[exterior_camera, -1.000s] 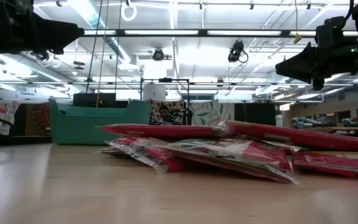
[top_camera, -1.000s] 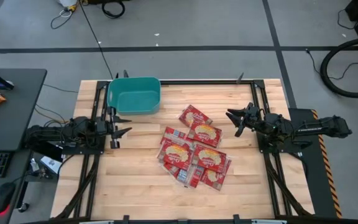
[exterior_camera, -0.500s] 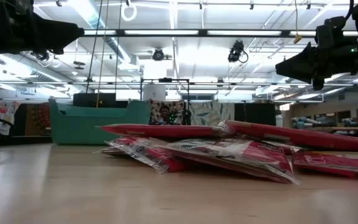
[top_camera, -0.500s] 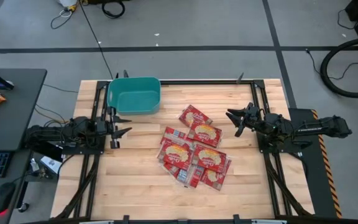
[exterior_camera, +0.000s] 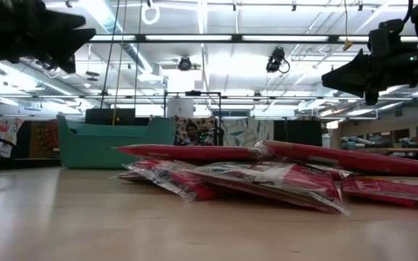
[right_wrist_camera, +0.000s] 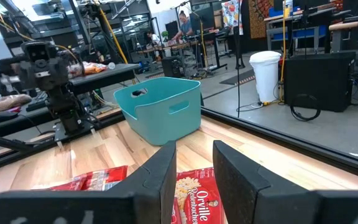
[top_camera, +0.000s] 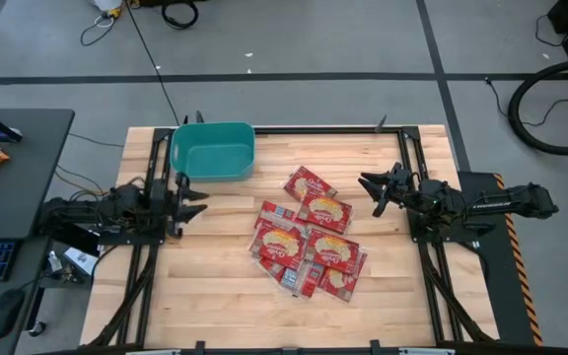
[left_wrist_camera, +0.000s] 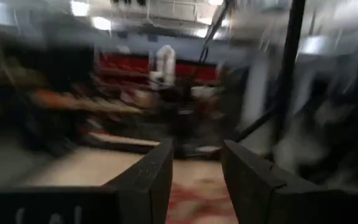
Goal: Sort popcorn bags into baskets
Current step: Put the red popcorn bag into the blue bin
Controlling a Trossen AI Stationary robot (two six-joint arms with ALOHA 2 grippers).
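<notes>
Hovering empty with fingers parted, the left tool and right tool flank the popcorn bags, one reading "Orville Redenbacher".

Table is showing pale wood planks, smooth with a faint sheen, framed by dark metal rails. Popcorn bags are reading as glossy crinkled film, catching the ceiling lights in the low view, while the teal basket is looking like smooth, moulded plastic with a soft semi-matt surface. Fingers of the right gripper are appearing matt black, probably plastic, though the finish is hard to judge.
</notes>
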